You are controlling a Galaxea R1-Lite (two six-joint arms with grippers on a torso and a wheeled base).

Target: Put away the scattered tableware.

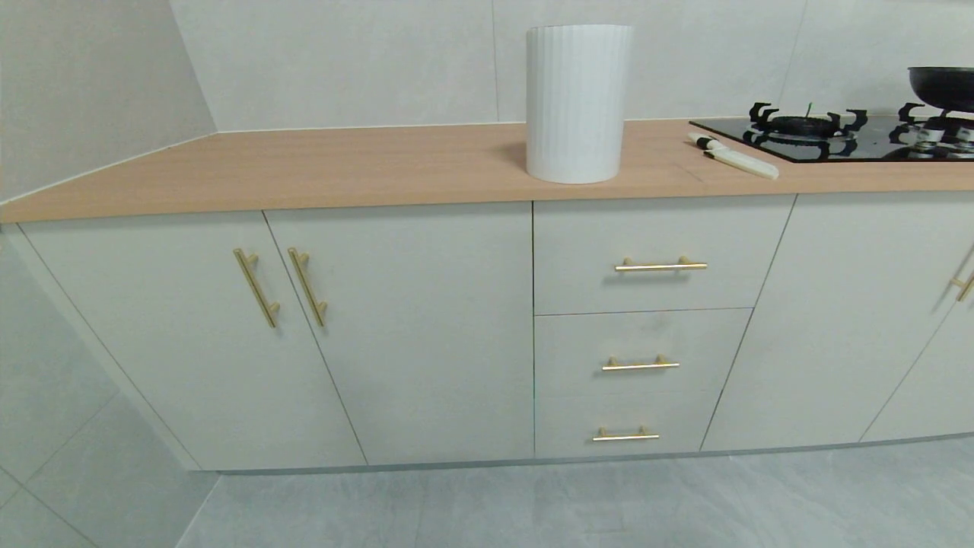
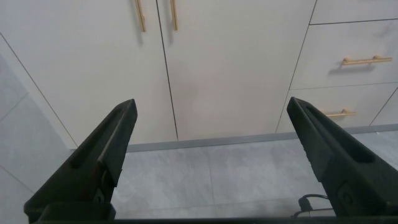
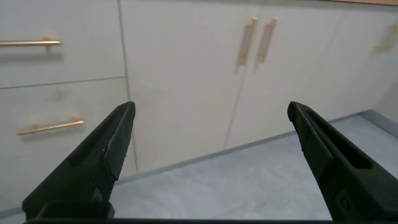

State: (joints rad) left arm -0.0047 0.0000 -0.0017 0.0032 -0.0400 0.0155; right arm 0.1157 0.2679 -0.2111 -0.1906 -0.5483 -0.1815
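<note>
A cream-bladed knife [image 1: 734, 157] with a dark-and-white handle lies on the wooden countertop [image 1: 304, 164], just left of the hob. A tall white ribbed container [image 1: 577, 103] stands on the counter to the knife's left. My left gripper [image 2: 211, 109] hangs low in front of the cabinet doors, open with nothing between its fingers. My right gripper [image 3: 211, 112] is also low, facing the drawers and doors, open and empty.
A black gas hob [image 1: 845, 135] with a dark pan [image 1: 942, 84] sits at the counter's right end. Below are cream cabinet doors with gold handles [image 1: 256, 287] and three drawers [image 1: 660, 266]. Grey tiled floor [image 1: 533, 502] lies in front.
</note>
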